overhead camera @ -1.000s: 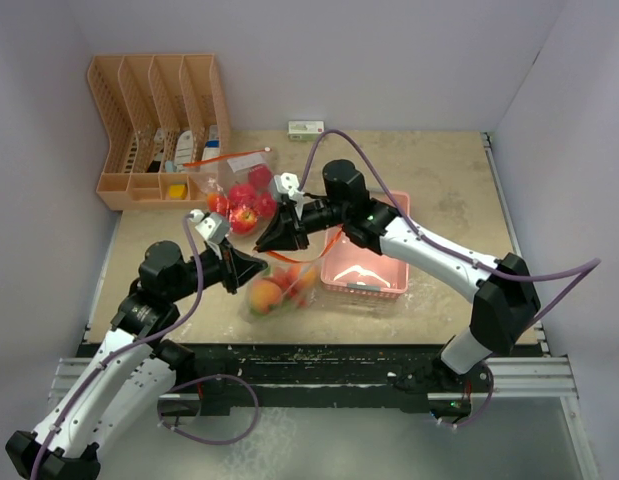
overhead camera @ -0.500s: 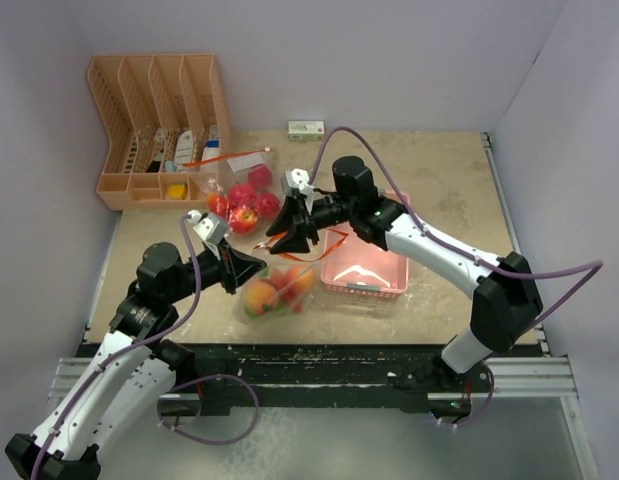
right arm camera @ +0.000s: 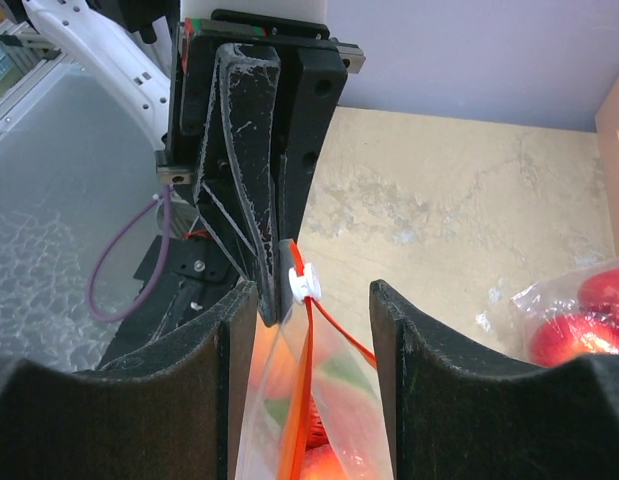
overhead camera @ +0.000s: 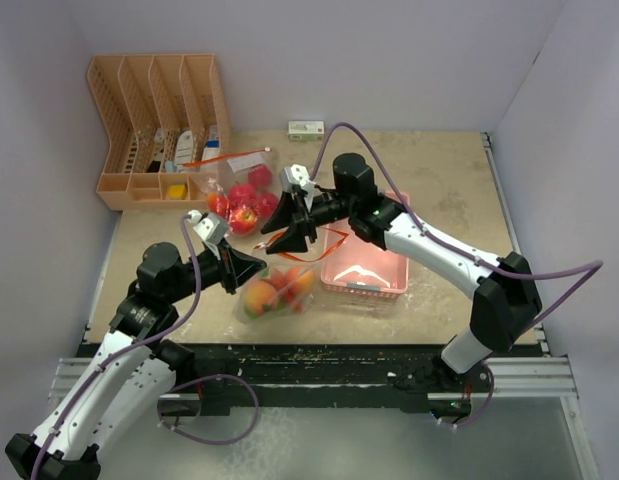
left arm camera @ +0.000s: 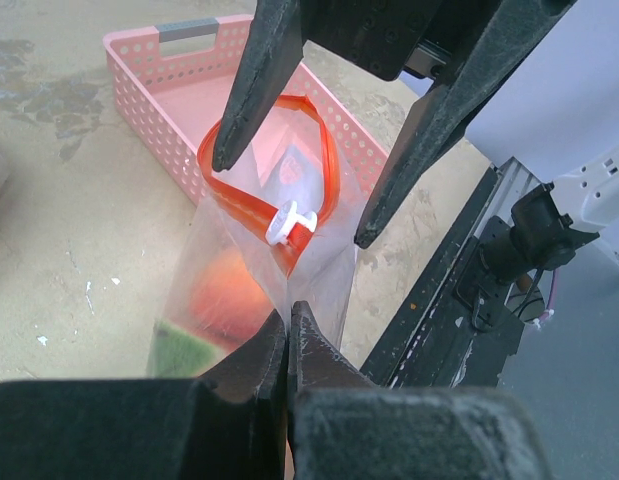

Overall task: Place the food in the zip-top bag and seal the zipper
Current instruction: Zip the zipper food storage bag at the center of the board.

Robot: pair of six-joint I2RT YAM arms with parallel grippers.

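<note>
A clear zip-top bag with an orange zipper holds the food: orange peaches, a green piece and red fruit. Its mouth stands open in a loop, with the white slider near my left gripper's end. My left gripper is shut on the bag's top corner. My right gripper is open. Its fingers straddle the zipper and slider without gripping them. Its fingers also show in the left wrist view.
A pink plastic basket stands just right of the bag. A second bag of red apples lies behind. An orange desk organizer is at the back left. A small white box sits by the back wall.
My right gripper has shifted slightly up and right over the bag's mouth, and its fingers now stand apart. The bag has sagged a little to the left. The left arm holds still.
</note>
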